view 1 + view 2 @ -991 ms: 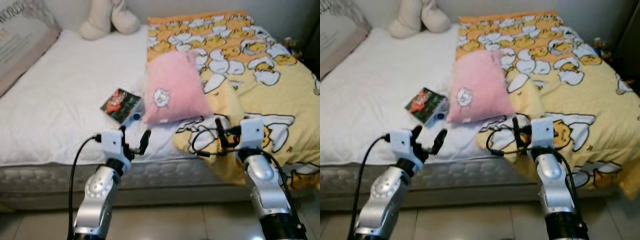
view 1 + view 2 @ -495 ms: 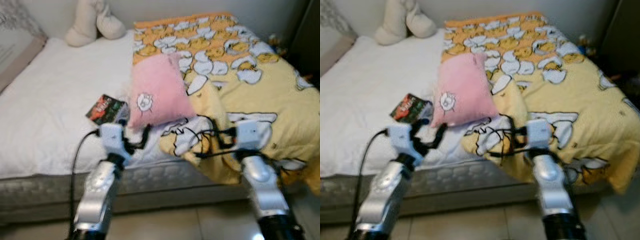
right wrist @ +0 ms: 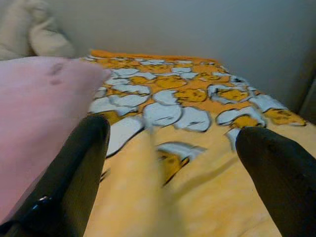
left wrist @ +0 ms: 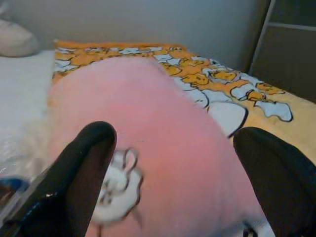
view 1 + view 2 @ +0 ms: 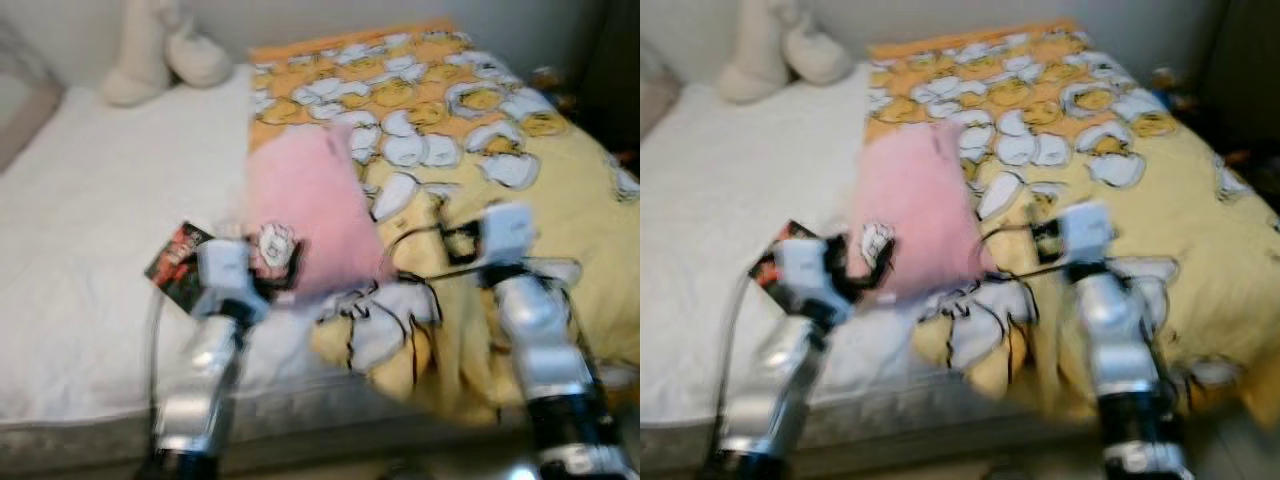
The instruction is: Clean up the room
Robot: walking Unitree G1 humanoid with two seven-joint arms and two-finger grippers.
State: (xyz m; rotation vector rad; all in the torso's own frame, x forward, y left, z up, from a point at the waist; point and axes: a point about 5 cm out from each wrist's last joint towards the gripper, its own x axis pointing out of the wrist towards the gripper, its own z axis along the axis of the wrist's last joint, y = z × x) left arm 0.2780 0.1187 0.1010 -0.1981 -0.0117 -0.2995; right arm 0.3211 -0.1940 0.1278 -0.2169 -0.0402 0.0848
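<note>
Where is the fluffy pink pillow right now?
The fluffy pink pillow lies mid-bed, overlapping the yellow duck blanket, just ahead of the left gripper.

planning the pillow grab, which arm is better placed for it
Left, probably. The left tool is open right in front of the pink pillow, its near end below the fingers. The right tool, also open, faces the yellow duck blanket, with the pillow off to one side.

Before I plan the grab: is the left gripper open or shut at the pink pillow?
Open. The left gripper has its two black fingers spread wide, with the pink pillow below and ahead of them, not yet clamped.
</note>
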